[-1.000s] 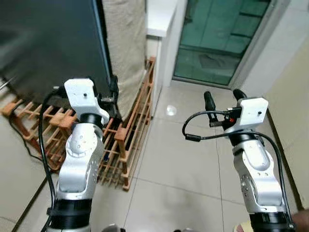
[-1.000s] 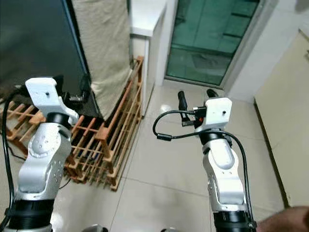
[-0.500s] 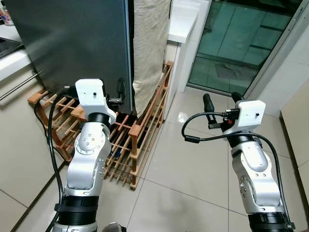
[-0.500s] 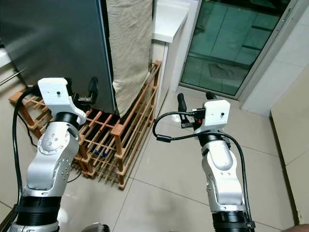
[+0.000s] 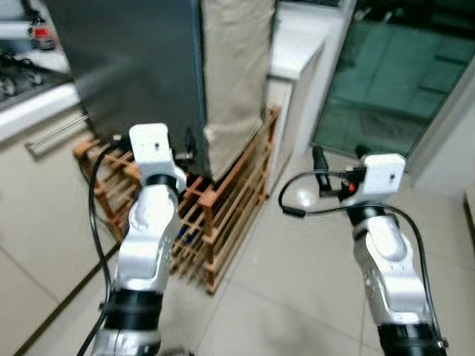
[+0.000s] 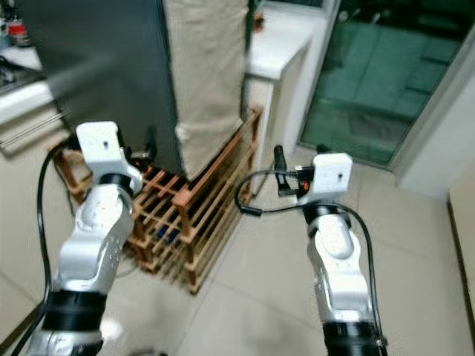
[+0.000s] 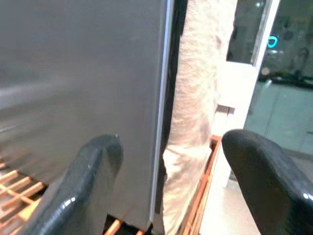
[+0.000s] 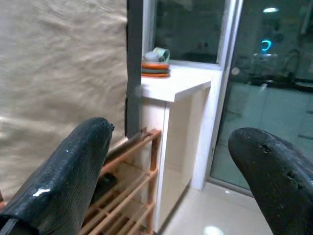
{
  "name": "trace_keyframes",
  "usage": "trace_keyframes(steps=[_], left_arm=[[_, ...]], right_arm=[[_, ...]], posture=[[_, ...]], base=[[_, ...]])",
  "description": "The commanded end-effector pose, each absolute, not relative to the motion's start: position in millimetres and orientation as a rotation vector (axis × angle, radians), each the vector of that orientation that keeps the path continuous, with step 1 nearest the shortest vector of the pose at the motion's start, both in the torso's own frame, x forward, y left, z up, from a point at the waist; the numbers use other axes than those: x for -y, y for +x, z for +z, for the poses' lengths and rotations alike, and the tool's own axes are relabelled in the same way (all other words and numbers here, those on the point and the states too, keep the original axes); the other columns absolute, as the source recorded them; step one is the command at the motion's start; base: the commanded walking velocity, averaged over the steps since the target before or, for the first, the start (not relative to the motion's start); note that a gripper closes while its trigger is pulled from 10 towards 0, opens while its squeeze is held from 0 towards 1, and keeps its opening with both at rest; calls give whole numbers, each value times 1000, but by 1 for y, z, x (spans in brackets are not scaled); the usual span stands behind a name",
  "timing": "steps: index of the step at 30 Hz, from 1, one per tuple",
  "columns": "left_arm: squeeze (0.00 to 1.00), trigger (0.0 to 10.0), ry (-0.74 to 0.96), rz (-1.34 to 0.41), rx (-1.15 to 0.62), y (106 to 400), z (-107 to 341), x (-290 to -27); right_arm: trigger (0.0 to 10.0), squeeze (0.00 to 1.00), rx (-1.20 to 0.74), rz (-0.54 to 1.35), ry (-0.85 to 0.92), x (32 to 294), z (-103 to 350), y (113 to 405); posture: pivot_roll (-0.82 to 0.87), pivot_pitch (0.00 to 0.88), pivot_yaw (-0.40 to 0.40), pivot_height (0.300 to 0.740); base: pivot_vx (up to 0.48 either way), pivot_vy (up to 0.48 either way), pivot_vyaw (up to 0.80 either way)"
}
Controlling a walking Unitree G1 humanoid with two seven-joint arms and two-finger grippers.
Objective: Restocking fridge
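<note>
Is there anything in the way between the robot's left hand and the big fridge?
Nothing visible blocks it. The left end effector, fingers open, points straight at the fridge door edge. The wooden rack sits low by the fridge's base, and the beige cloth hangs along its side.

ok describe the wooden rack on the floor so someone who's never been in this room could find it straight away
Start at the tall dark grey fridge and the beige cloth hanging down its side. The wooden rack stands on the tiled floor right below them, running along the fridge's base. It is the only orange-brown slatted lattice there, beside a plain white cabinet.
</note>
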State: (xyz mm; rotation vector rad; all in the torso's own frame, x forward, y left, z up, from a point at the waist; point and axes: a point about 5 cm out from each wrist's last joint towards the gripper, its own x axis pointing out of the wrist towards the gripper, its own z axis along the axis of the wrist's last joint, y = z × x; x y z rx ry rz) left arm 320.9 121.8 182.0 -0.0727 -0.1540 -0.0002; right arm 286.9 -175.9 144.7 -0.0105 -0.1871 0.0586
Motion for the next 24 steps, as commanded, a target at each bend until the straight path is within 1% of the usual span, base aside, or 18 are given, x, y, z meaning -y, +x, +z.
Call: trace_keyframes(steps=[1, 5, 9, 10, 11, 12, 13, 15, 16, 19, 24], left_arm=[[0, 10000, -49, 58, 130, 322, 175, -134], [0, 10000, -50, 59, 146, 323, 177, -135], [0, 10000, -7, 52, 171, 322, 180, -135], [0, 10000, -19, 47, 176, 321, 181, -135], [0, 10000, -68, 25, 185, 319, 182, -135], [0, 10000, -68, 25, 185, 319, 182, -135], [0, 10000, -117, 6, 213, 317, 188, -136], [0, 10000, -117, 6, 213, 317, 188, -136], [0, 10000, -127, 11, 242, 316, 194, -136], [0, 10000, -103, 24, 320, 315, 209, -136], [0, 10000, -99, -7, 333, 314, 210, -132]], right_arm=[[10000, 0, 199, 84, 1, 167, 149, 290], [10000, 0, 203, 85, 0, 166, 149, 291], [10000, 0, 204, 83, -5, 168, 149, 290], [10000, 0, 206, 82, -3, 168, 149, 290], [10000, 0, 208, 81, -2, 168, 150, 290], [10000, 0, 208, 81, -2, 168, 150, 290], [10000, 0, 211, 79, -1, 169, 150, 290], [10000, 0, 211, 79, -1, 169, 150, 290], [10000, 0, 214, 77, -2, 169, 150, 290], [10000, 0, 226, 75, -11, 170, 152, 290], [10000, 0, 237, 77, -20, 171, 155, 291]], posture=[[-81, 0, -23, 740], [-82, 0, -23, 740], [-83, 0, -22, 740], [-83, 0, -22, 740], [-83, 0, -22, 740], [-83, 0, -22, 740], [-84, 0, -17, 740], [-84, 0, -17, 740], [-84, 0, -17, 740], [-83, 0, -18, 740], [-86, 0, -18, 740]], base=[[0, 0, 0], [0, 0, 0], [0, 0, 0], [0, 0, 0], [0, 0, 0], [0, 0, 0], [480, 0, 0], [480, 0, 0], [480, 0, 0], [480, 0, 0], [480, 0, 0]])
